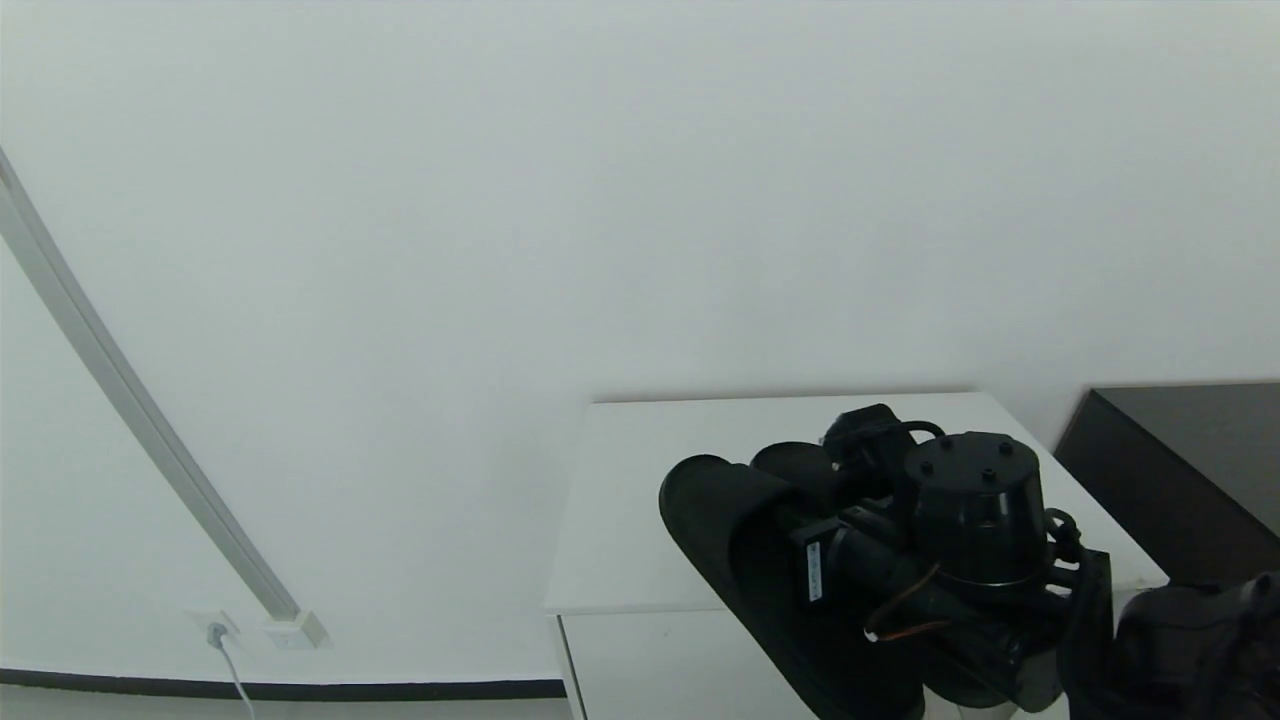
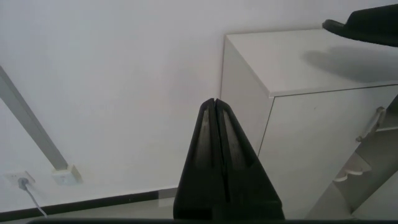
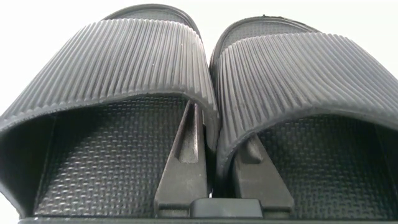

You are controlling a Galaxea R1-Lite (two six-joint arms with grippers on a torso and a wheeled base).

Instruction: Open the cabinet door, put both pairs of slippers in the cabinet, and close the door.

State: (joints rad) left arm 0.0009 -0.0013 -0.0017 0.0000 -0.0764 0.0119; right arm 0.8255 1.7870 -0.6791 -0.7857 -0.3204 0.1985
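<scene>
Right tool (image 3: 219,127) grips the pair of slippers (image 1: 730,520), holding it just above the cabinet (image 1: 640,540) top.
Its fingers (image 3: 186,162) pinch the two inner side walls together. Left tool (image 2: 214,106) is pressed closed with nothing in it, near the cabinet's front. I cannot tell if the door (image 2: 311,143) stands wide enough, so check first. Advice: bring the pair down to the opening, soles level, slide in toe-first and deep to leave room for the other pair, and release only once seated.

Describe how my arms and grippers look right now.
Right arm: black, round capped joint with screw holes, an orange cable and a white label. Left gripper and right gripper: dark, long tapered fingers with grooves.
</scene>
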